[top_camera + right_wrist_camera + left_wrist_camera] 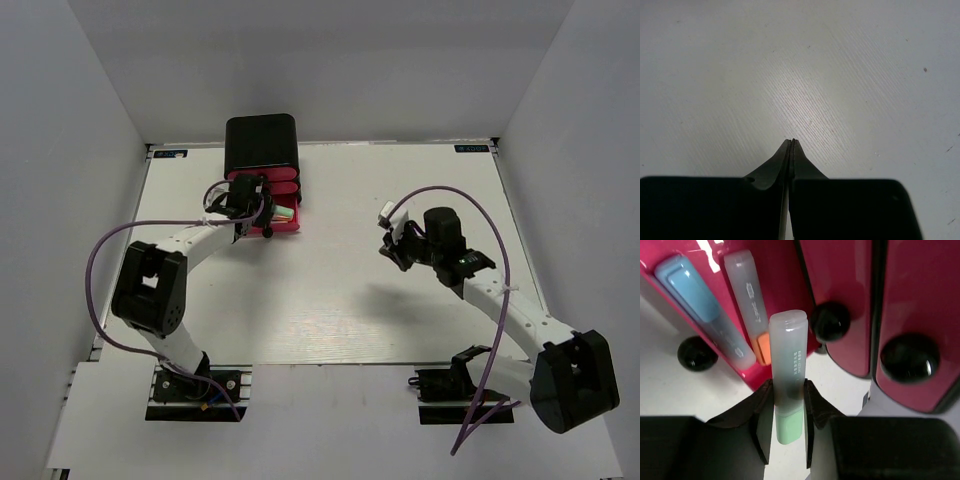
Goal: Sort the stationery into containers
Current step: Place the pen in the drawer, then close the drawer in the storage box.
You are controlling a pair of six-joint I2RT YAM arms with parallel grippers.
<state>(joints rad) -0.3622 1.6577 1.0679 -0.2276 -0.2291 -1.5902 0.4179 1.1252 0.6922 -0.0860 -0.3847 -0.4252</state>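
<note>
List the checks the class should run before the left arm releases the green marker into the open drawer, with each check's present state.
1. Left gripper clamps the green marker firmly: ok.
2. Whole marker above the open drawer: cannot tell.
3. Free room in the drawer beside the blue marker and orange-tipped marker: ok.
4. Right gripper shut and empty: ok.
5. Right gripper clear of the drawers, over the table: ok.
</note>
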